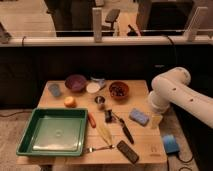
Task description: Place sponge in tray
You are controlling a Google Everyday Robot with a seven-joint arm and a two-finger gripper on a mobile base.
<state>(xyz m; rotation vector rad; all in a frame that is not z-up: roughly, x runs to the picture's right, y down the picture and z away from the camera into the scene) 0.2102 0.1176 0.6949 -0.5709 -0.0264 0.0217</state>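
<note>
The light-blue sponge lies flat on the wooden table, right of centre. The large green tray sits at the table's front left, with nothing inside. My white arm reaches in from the right. Its gripper hangs pointing down over the table's right edge, just right of the sponge and apart from it. The gripper looks open and holds nothing.
Along the back are a blue cup, a purple bowl, a white lid and a brown bowl. An orange fruit, a metal cup, utensils and a black remote fill the middle. A blue block lies off the table.
</note>
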